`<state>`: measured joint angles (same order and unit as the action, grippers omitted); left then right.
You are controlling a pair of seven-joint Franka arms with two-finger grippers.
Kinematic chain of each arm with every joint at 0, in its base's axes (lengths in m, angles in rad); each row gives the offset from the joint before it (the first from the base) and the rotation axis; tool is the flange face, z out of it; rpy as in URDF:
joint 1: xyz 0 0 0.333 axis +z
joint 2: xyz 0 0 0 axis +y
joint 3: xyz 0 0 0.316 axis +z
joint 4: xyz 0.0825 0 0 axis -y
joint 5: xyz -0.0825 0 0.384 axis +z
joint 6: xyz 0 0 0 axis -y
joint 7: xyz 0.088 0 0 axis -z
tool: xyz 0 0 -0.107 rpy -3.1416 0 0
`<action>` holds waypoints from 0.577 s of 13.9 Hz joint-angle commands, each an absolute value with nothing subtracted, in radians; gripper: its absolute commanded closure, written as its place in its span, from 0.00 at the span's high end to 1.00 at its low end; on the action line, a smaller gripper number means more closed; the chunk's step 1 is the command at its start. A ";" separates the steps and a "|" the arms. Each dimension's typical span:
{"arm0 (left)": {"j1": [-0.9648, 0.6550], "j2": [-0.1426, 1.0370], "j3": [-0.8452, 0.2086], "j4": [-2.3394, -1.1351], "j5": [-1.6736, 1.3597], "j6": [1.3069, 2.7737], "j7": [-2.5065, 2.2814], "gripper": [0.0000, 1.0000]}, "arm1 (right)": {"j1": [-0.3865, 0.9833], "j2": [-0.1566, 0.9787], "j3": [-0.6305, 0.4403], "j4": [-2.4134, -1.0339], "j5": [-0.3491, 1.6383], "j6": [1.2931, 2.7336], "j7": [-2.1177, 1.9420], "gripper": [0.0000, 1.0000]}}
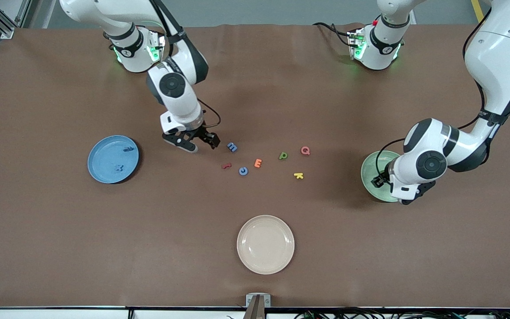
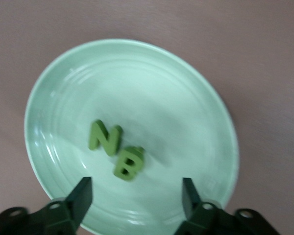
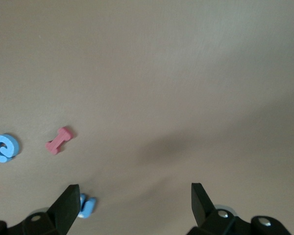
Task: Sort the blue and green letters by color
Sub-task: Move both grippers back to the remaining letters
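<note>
Both pincers gape empty: left pincer [image 2: 136, 193] over green plate [image 2: 196, 98], right pincer [image 3: 132, 203] beside blue m [image 1: 232, 147].

Blue m [image 1: 232, 147], c [image 1: 243, 171], green P [image 1: 283, 155] on table; green N [image 2: 105, 137], B [image 2: 129, 163] touching in green plate [image 2: 186, 88].

Robot lab: brown-covered table [image 1: 60, 248]

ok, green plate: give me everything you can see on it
The green plate is round, pale green and glossy, with faint concentric rings, lying flat on the brown table at the left arm's end. Two green letters, N and B, lie near its middle, edges touching or nearly so. The left end effector hangs open over it, touching nothing.
</note>
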<state>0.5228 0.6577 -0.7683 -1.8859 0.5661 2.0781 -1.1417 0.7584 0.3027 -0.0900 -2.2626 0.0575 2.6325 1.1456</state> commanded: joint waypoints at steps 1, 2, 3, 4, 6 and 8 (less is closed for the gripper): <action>0.526 0.624 -0.821 -1.890 0.563 2.072 -1.175 1.00 | 0.801 0.363 -0.106 -2.220 0.058 2.666 1.302 1.00; 0.520 0.624 -0.836 -1.888 0.563 2.072 -1.193 1.00 | 0.819 0.388 -0.107 -2.195 0.058 2.668 1.360 1.00; 0.517 0.627 -0.862 -1.888 0.563 2.072 -1.230 1.00 | 0.833 0.412 -0.109 -2.169 0.058 2.666 1.409 1.00; 0.508 0.630 -0.880 -1.888 0.563 2.072 -1.258 1.00 | 0.850 0.445 -0.110 -2.143 0.055 2.666 1.442 1.00; 0.442 0.634 -0.885 -1.888 0.563 2.082 -1.330 1.00 | 0.870 0.492 -0.115 -2.100 0.049 2.666 1.468 1.00; 0.353 0.641 -0.884 -1.881 0.574 2.107 -1.431 0.99 | 0.885 0.537 -0.117 -2.053 0.046 2.663 1.483 1.00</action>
<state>0.4277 0.6508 -0.8875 -1.8818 0.5661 2.0850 -1.3412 0.8588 0.4769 -0.0976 -2.1216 0.0563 2.6697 1.4460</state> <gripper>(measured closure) 0.000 0.000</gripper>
